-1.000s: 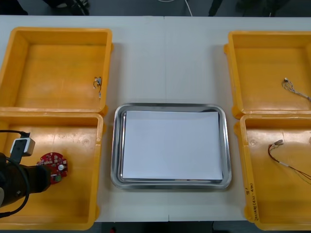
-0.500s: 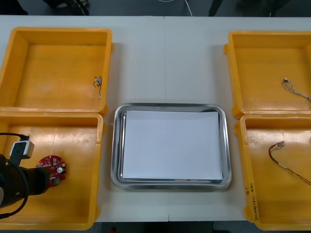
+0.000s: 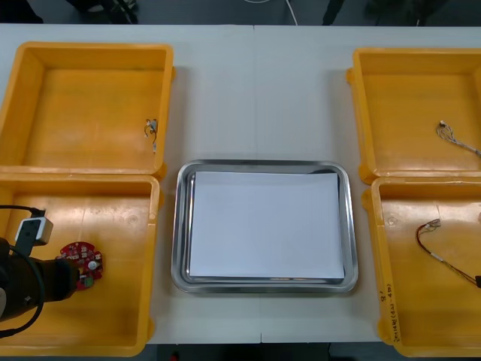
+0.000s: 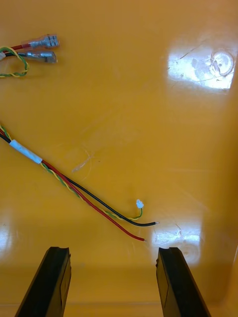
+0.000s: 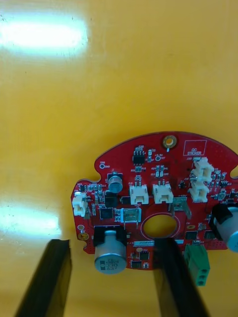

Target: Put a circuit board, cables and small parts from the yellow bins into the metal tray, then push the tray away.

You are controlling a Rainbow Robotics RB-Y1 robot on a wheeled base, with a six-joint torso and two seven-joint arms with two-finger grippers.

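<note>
From the front I saw the circuit board in the near left yellow bin; by right wrist, the right gripper stood wide over a red and yellow cable; by left wrist, the left gripper stood wide, one finger overlapping the board.

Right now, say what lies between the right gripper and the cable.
Only bare yellow bin floor. The right wrist view shows the open right gripper just short of the red and yellow cable's loose ends.

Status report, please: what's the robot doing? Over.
Left gripper open astride red circuit board, near-left bin. Right gripper open above red-yellow cable. Metal tray unloaded, unobstructed.
</note>
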